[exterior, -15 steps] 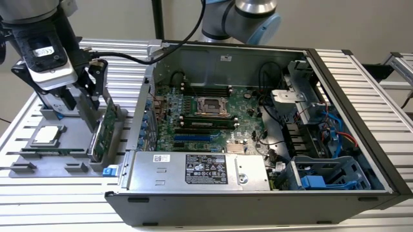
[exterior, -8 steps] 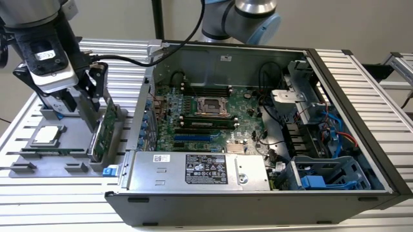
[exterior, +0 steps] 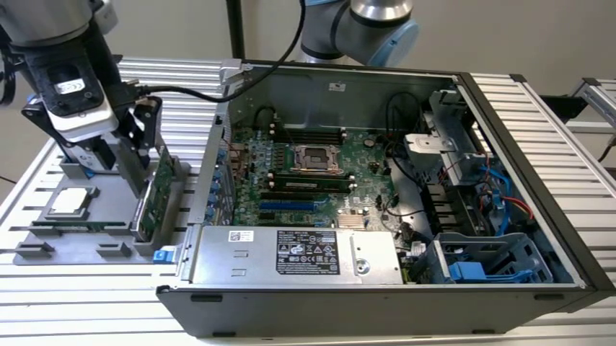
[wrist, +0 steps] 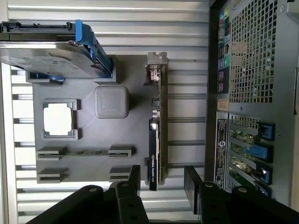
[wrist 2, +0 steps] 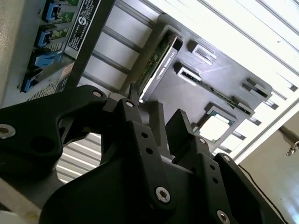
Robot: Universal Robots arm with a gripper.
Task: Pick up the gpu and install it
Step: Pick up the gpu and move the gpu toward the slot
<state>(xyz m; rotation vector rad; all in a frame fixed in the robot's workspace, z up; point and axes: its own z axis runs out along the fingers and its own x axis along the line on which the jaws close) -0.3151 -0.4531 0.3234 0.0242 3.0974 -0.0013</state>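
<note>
The gpu (exterior: 156,193) stands on its long edge in a slot of the grey parts tray (exterior: 101,189), on the exterior view's left, beside the open computer case (exterior: 385,295). In the first wrist view the gpu (wrist: 158,123) shows a green board, a black cooler and a silver end bracket. My gripper (wrist: 162,179) hangs open just above it, one finger on each side of the card's end, with a gap on both sides. In the second wrist view the gripper (wrist 2: 161,122) sits close over the gpu (wrist 2: 159,63).
On the tray (wrist: 93,140) a silver hard drive with a blue frame (wrist: 60,58) stands beside a processor (wrist: 58,119). The motherboard (exterior: 308,173) lies inside the case, with the power supply (exterior: 288,252) along its near side. The case's rear wall (wrist: 252,51) is close to the gpu.
</note>
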